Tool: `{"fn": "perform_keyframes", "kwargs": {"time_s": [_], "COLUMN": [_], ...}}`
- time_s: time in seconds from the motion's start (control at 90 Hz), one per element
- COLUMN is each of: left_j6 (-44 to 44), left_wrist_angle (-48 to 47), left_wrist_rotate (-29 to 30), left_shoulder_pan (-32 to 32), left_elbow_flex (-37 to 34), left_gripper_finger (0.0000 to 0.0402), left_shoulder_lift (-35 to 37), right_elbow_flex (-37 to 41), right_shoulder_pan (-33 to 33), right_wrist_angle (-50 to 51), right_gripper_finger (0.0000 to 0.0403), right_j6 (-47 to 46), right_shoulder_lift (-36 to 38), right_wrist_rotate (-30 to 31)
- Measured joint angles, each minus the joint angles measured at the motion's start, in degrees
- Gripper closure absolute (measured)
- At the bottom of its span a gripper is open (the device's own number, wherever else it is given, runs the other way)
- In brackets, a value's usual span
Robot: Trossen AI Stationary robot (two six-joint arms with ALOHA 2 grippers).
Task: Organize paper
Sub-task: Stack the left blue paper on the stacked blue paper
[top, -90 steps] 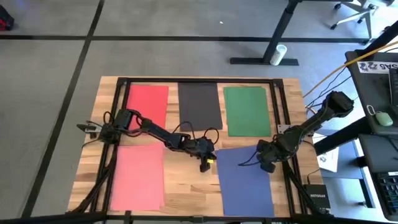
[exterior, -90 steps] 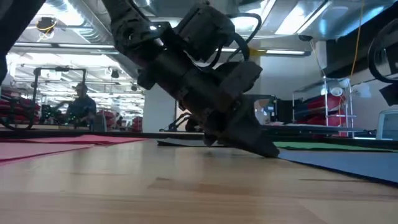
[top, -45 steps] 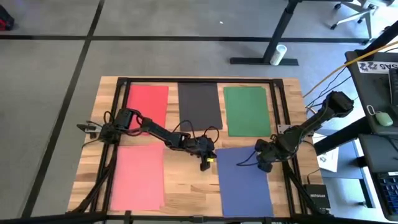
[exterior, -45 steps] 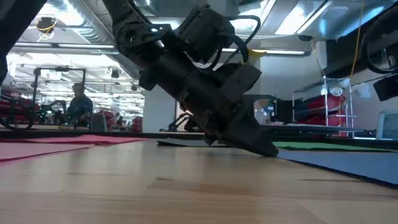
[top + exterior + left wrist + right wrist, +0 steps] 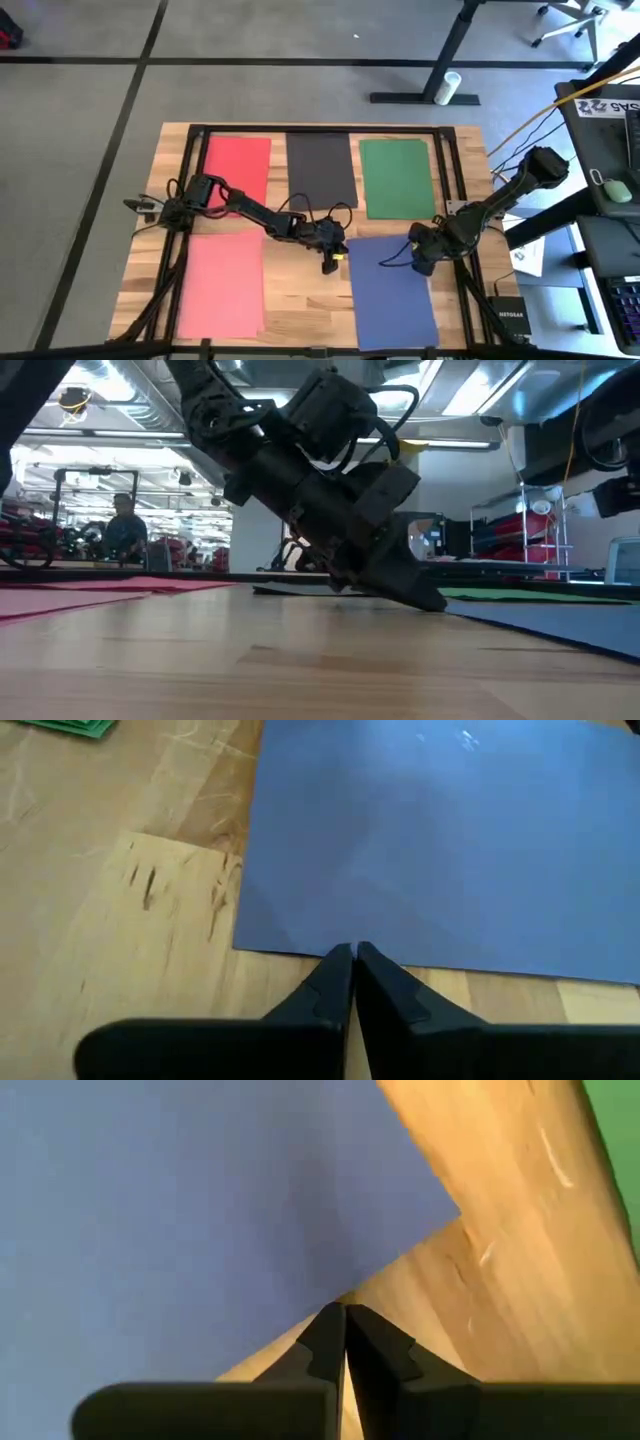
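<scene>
High view: five piles of paper flat on the wooden table point(image 5: 300, 310), one of each colour. Blue pile point(image 5: 393, 290) as landmark: green pile point(image 5: 397, 178) just beyond it, black pile point(image 5: 321, 169) and red pile point(image 5: 237, 171) further along that far row, pink pile point(image 5: 222, 284) level with blue, well apart. Left gripper point(image 5: 331, 262) at blue's near-side edge, fingers pressed together, empty. Right gripper point(image 5: 421, 262) at blue's corner, likewise pinched closed on nothing. Low view mostly blocked by the left arm; piles there mere slivers.
</scene>
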State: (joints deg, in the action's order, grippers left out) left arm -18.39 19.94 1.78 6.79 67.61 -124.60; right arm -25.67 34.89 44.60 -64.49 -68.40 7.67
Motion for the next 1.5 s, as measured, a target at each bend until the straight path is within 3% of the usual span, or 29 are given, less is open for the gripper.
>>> {"fn": "perform_keyframes", "kwargs": {"time_s": [0.289, 0.433, 0.756, 0.889, 1.078, 1.311, 1.5], "left_j6": [0.0, 0.8, 2.4, 1.4, 0.0, 6.4, 13.3], "left_wrist_angle": [-0.1, -1.3, -6.5, -8.0, -16.8, -17.9, -13.5], "left_wrist_rotate": [0.0, 0.5, 0.3, -1.0, -5.6, -3.1, -1.9], "left_shoulder_pan": [0.0, 0.0, 0.8, 1.7, 6.7, 13.2, 14.4], "left_elbow_flex": [0.0, -0.2, -0.2, -0.1, -0.1, 0.0, -0.1], "left_gripper_finger": [0.0402, 0.0402, 0.0402, 0.0402, 0.0402, 0.0402, 0.0402], "left_shoulder_lift": [0.3, 1.9, 6.4, 7.3, 7.3, 7.4, 6.9], "right_elbow_flex": [-0.7, -2.7, -7.8, -7.7, -4.7, -4.4, -4.4], "right_shoulder_pan": [0.0, -0.2, -0.1, -0.1, 1.7, 9.8, 16.6], "right_wrist_angle": [1.2, 5.2, 10.9, 11.1, 2.7, -2.5, -3.6], "right_gripper_finger": [0.0403, 0.0403, 0.0403, 0.0403, 0.0403, 0.0403, 0.0403], "right_j6": [0.2, 0.6, 1.8, 1.8, 1.9, -4.7, -12.0], "right_shoulder_lift": [-0.1, -0.2, -0.1, -0.1, -0.1, -0.2, -0.7], "right_wrist_rotate": [1.1, 5.3, 5.1, -0.1, -11.5, -13.9, -16.9]}}
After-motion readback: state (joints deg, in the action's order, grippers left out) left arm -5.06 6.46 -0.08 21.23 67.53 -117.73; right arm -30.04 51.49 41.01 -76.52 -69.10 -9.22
